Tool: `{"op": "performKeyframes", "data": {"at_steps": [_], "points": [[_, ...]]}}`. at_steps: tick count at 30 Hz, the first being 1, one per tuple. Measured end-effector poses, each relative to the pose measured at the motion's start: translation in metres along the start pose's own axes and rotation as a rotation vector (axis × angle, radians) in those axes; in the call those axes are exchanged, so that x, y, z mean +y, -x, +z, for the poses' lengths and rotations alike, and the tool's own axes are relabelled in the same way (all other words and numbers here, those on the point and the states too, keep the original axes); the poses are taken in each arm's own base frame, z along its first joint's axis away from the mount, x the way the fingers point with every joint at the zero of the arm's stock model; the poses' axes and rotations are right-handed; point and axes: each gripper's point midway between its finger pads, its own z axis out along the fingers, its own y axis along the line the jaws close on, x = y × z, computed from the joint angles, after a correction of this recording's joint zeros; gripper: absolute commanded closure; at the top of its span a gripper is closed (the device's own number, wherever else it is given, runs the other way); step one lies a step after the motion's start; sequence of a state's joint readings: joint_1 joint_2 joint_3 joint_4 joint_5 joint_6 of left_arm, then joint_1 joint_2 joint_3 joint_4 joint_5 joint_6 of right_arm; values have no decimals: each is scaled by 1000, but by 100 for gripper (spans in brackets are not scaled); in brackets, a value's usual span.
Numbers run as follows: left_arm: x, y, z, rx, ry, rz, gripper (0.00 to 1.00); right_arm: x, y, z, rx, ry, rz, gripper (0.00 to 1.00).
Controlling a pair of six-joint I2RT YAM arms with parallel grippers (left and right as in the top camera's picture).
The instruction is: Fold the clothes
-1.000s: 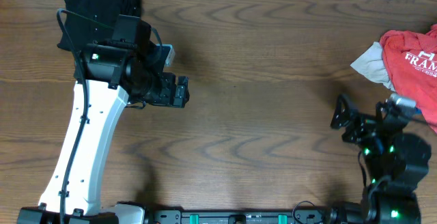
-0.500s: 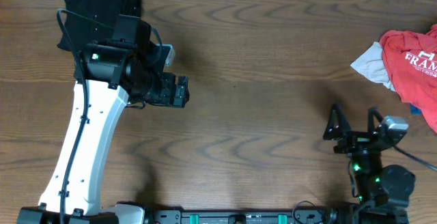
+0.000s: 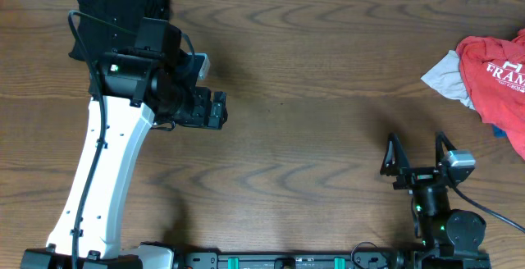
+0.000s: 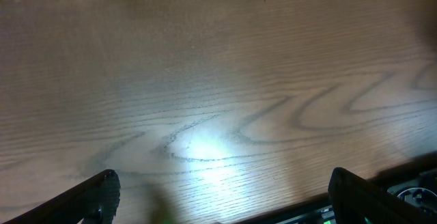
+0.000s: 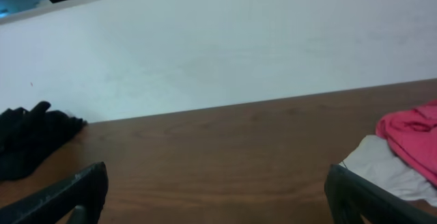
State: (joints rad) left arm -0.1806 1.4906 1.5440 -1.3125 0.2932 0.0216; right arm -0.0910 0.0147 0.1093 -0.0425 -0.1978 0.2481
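Note:
A heap of black clothes [image 3: 123, 2] lies at the table's far left corner, behind my left arm; in the right wrist view the black heap [image 5: 31, 138] shows far off on the left. A red tee [image 3: 496, 68] with white letters lies at the right edge over a light grey piece [image 3: 445, 76]; the right wrist view shows the red tee [image 5: 413, 132] and grey piece [image 5: 382, 166] at its right side. My left gripper [image 3: 215, 109] hangs open over bare wood [image 4: 218, 115], holding nothing. My right gripper [image 3: 417, 150] stands open near the front edge, well short of the red tee.
The wooden table [image 3: 312, 80] stretches between the two heaps. A white wall [image 5: 225, 46] rises behind the far edge. A bit of blue fabric [image 3: 500, 129] peeks out beside the red tee. The arm bases and a black rail [image 3: 279, 261] line the front edge.
My right arm has drawn back toward the front edge and a little left, away from the red tee, its gripper still open. The left arm has not moved.

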Motion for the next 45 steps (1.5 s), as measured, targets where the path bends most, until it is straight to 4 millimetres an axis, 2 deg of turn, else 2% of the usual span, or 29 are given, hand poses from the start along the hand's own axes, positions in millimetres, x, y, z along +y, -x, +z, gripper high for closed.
{"op": "performKeyframes", "data": {"at_steps": [12, 22, 25, 34, 45], "points": [[0, 0, 0, 0, 0, 0, 2, 10, 8, 3, -117, 73, -114, 1], [0, 0, 0, 0, 0, 0, 2, 0, 8, 3, -130, 19, -126, 1], [0, 0, 0, 0, 0, 0, 2, -4, -1, 5, -91, 1, -117, 1], [0, 0, 0, 0, 0, 0, 2, -19, -48, 4, 97, -52, -81, 1], [0, 0, 0, 0, 0, 0, 2, -20, -49, 4, 101, -58, -81, 1]]}}
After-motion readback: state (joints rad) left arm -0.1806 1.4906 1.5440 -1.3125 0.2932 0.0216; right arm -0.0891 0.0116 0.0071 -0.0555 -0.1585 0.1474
